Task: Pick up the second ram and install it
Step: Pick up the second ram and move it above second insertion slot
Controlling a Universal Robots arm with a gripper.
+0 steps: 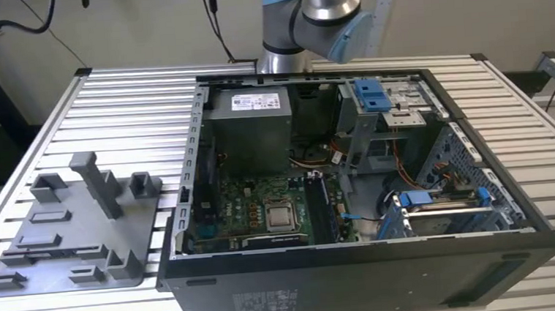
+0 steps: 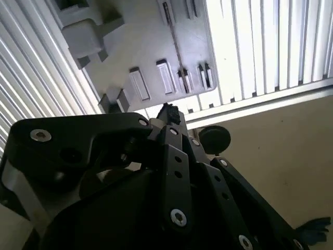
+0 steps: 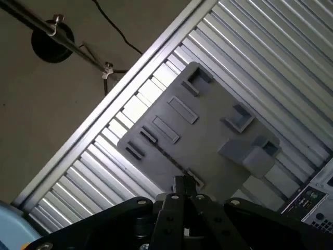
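A grey plastic tray with upright posts lies on the slatted table at the exterior view's left. A thin dark strip sits in a long slot of that tray. It looks like the second ram seen edge-on, though I cannot be sure. Both wrist views look down on the tray from well above, with the strip running across it. My gripper hangs high over the tray's edge, fingertips pressed together and nothing between them.
An open computer case lies to the right of the tray, its green motherboard facing up with memory slots beside the processor. Blue drive brackets stand in the case. The arm's base rises behind it.
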